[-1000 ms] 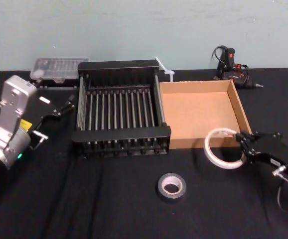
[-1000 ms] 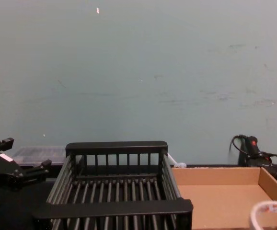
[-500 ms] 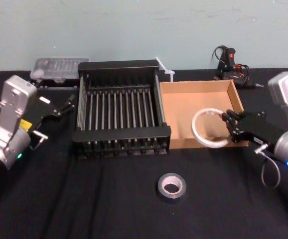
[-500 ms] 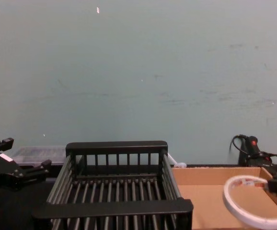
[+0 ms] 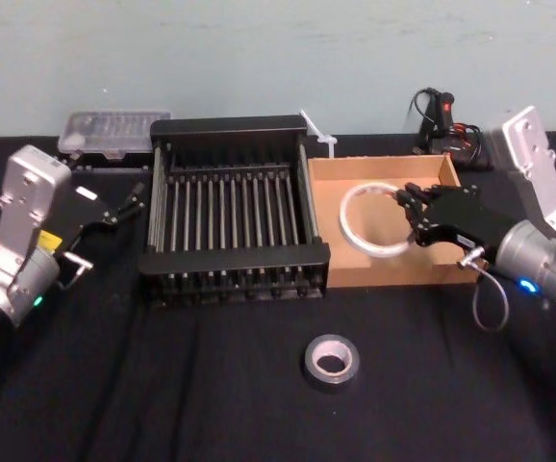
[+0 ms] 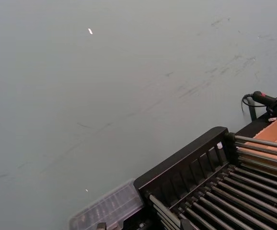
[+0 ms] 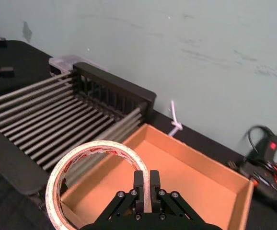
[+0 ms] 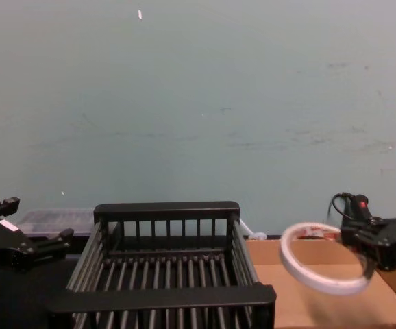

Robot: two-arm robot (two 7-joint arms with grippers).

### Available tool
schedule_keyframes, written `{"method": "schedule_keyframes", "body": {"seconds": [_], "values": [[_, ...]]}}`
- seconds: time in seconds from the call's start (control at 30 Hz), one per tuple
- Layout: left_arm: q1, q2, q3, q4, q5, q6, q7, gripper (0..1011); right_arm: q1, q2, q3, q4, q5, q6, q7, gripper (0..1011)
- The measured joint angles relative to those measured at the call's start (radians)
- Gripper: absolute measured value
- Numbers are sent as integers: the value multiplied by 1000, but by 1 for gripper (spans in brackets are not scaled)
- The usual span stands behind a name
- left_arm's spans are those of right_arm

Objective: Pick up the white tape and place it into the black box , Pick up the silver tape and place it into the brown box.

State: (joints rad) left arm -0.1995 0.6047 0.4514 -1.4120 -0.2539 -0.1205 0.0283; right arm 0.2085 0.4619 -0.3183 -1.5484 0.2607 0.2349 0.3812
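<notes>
I am seeing my right gripper (image 5: 411,214) pinching the rim of the white tape (image 5: 372,218) between its closed fingers, holding the ring tilted in the air over the brown box (image 5: 451,272), at about 3 o'clock from the black box (image 5: 230,260). In the right wrist view the fingers (image 7: 139,184) are clamping the ring's near edge, and the red print on the tape (image 7: 88,163) is facing the camera. In the chest view the tape (image 8: 316,266) is hanging above the cardboard floor, clear of it. The silver tape (image 5: 331,359) is lying flat on the black table (image 5: 163,385) at 6 o'clock from the boxes, apart from both. My left gripper (image 5: 114,207) is sitting at 9 o'clock of the black box with its fingers spread, gripping nothing.
</notes>
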Motion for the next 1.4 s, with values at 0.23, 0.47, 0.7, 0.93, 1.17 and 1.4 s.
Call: {"method": "schedule_keyframes", "body": {"seconds": [0.23, 0.47, 0.7, 0.93, 1.17, 1.4], "values": [[0, 0, 0, 0, 0, 0, 0, 1002, 46, -24, -28, 24, -9, -2, 14, 80], [0, 0, 0, 0, 0, 0, 0, 1001, 92, -46, -62, 52, -21, -2, 26, 80], [0, 0, 0, 0, 0, 0, 0, 1001, 139, -73, -97, 94, -35, -2, 41, 80], [0, 0, 0, 0, 0, 0, 0, 1001, 184, -104, -122, 142, -44, -4, 48, 80], [0, 0, 0, 0, 0, 0, 0, 1001, 225, -130, -144, 190, -56, -8, 53, 80], [0, 0, 0, 0, 0, 0, 0, 1001, 256, -153, -164, 235, -70, -17, 58, 80]]}}
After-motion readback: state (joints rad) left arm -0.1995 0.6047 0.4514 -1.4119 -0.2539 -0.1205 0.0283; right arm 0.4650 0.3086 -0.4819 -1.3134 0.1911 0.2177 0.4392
